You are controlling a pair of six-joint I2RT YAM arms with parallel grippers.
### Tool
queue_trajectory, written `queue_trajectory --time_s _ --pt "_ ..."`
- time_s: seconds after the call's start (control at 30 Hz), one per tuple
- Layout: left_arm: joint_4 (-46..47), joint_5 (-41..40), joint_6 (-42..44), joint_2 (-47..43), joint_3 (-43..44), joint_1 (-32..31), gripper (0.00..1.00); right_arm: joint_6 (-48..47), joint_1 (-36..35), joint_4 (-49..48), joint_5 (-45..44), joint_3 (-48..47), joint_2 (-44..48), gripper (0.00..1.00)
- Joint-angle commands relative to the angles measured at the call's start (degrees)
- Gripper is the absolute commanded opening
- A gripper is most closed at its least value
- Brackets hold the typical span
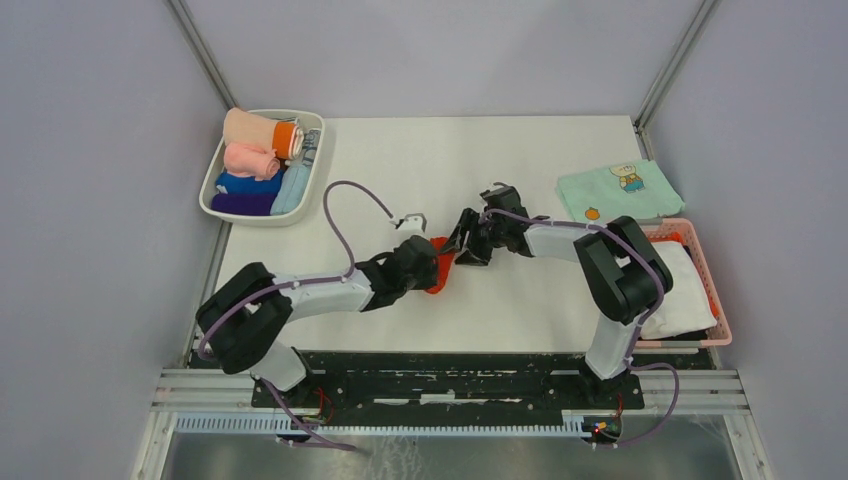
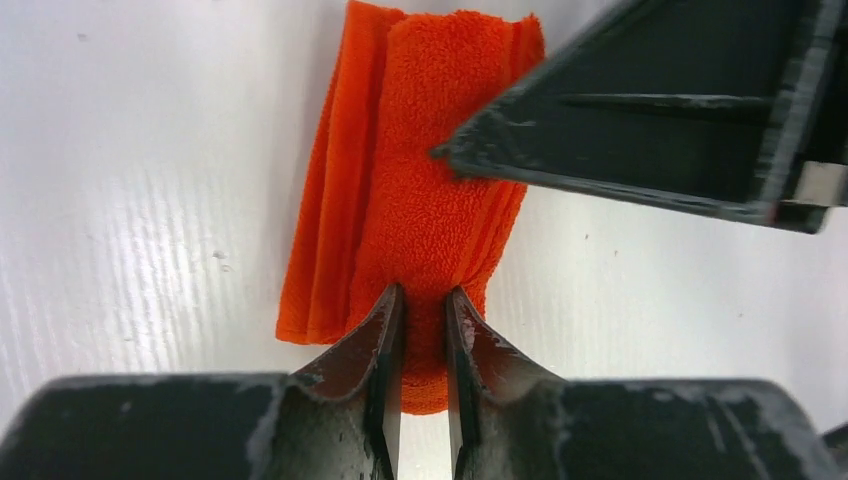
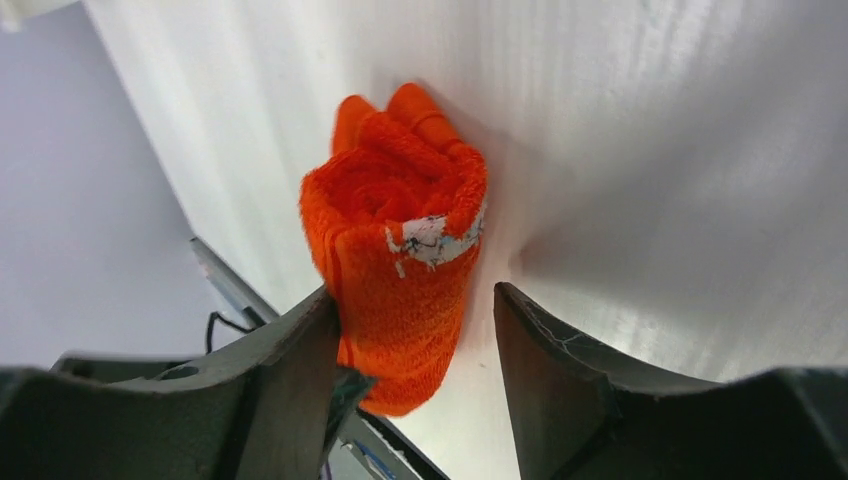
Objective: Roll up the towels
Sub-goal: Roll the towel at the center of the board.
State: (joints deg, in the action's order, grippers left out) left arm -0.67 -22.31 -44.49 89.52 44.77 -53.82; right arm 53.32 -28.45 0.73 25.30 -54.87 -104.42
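A red-orange towel, partly rolled, lies on the white table between the two grippers. The left wrist view shows the towel lengthwise, and my left gripper is shut on its near end, pinching the cloth. In the right wrist view the rolled end of the towel faces the camera. My right gripper stands open around it: the left finger touches the roll, the right finger stands apart. One right finger reaches over the towel in the left wrist view.
A white bin at the back left holds rolled cloths, one pale pink. A mint-green cloth with a bear print lies at the back right. A pink basket holds a white cloth and something red-orange.
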Motion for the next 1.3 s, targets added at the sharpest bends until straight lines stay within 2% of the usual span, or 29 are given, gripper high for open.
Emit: queue_trajectory --time_s 0.0,0.17,0.3,0.43,0.53,0.6,0.77,0.93,1.03,1.27 --pt "9.63 13.71 -0.95 -3.8 -6.87 6.43 0.21 2.86 1.22 -13.03 7.45 1.24 -0.76 0.65" --pt "13.86 22.18 -1.7 -4.84 -10.02 10.9 0.21 9.49 1.21 -26.3 11.5 3.83 -6.07 0.64" --pt "14.42 26.94 -1.92 -2.96 -9.77 13.39 0.21 8.74 1.22 -26.86 11.46 3.58 -8.24 0.63" --pt "14.71 30.63 -2.61 -1.28 -9.74 16.34 0.21 6.92 1.22 -24.85 10.8 3.06 -9.39 0.56" --pt "10.49 27.72 -0.75 -2.38 -8.74 16.72 0.29 4.91 1.19 -21.26 9.53 3.05 -9.1 0.48" --pt "7.54 25.77 0.65 -3.94 -7.6 16.64 0.37 3.38 1.03 -17.69 7.88 2.94 -7.96 0.44" --pt "-0.01 18.96 2.57 -7.62 -3.81 14.4 0.53 0.26 -0.17 -8.14 1.3 1.77 -3.72 0.41" --pt "-7.56 7.55 4.5 -8.15 1.74 7.57 0.61 -1.63 -2.2 -0.02 -4.8 -0.42 -1.18 0.41" --pt "-11.06 2.97 6.41 -6.45 5.13 4.33 0.63 -1.48 -2.62 2.17 -6.02 -1.31 -0.81 0.41" --pt "-12.11 3.58 9.44 -1.44 8.46 3.76 0.67 -2.2 -3.1 4.62 -6.75 -2.32 -0.46 0.41"
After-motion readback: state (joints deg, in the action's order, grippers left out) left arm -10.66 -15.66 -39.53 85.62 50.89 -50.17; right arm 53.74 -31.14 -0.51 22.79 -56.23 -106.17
